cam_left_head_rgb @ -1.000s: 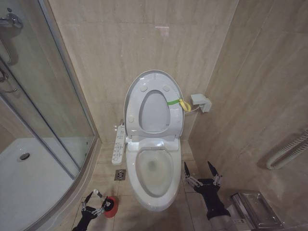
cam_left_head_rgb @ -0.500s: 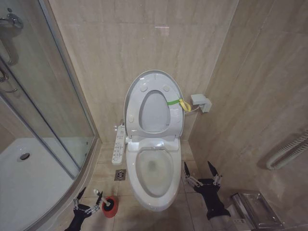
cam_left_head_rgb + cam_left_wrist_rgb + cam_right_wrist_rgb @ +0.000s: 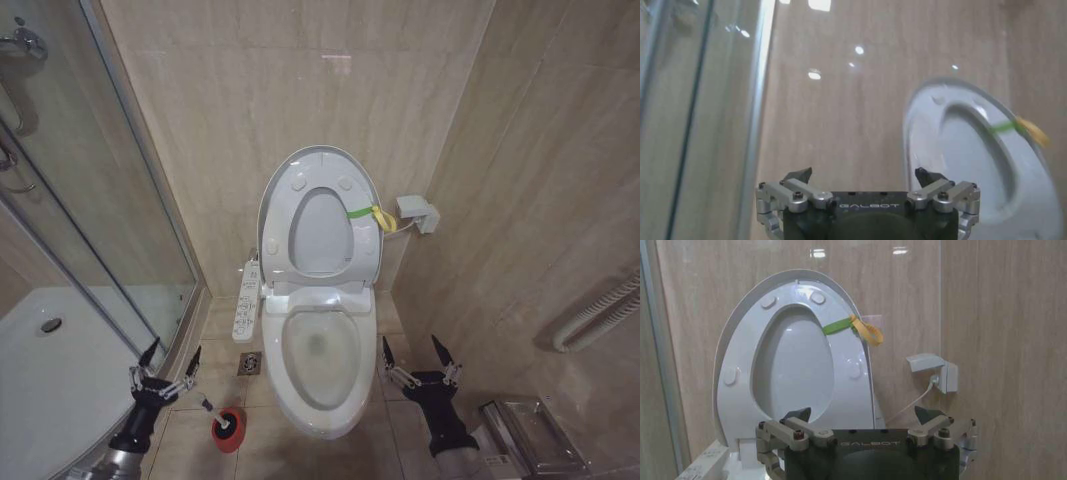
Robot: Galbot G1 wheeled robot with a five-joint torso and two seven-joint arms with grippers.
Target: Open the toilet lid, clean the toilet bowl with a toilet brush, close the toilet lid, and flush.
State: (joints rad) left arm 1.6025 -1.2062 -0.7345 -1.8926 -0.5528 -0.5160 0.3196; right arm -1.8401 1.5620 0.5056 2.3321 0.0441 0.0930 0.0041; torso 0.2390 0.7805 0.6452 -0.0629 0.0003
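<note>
Toilet brush [image 3: 221, 421] was seen standing in its red holder [image 3: 229, 431] on the floor, at about eight o'clock from the toilet bowl [image 3: 320, 350]. The left hand [image 3: 166, 369] was held open and empty just beside it; the right hand [image 3: 415, 362] was parked open at four o'clock. The lid [image 3: 320, 215] was already raised, so the thin handle would best be gripped squarely and lifted straight up.

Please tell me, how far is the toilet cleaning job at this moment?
Done: the toilet lid stands raised against the wall, so the toilet bowl is exposed. In hand: nothing is gripped; the left gripper is open, apart from the toilet brush, which sits in its red holder on the floor. The right gripper waits open beside the bowl. Left: closing the lid and flushing; whether scrubbing happened cannot be told.
</note>
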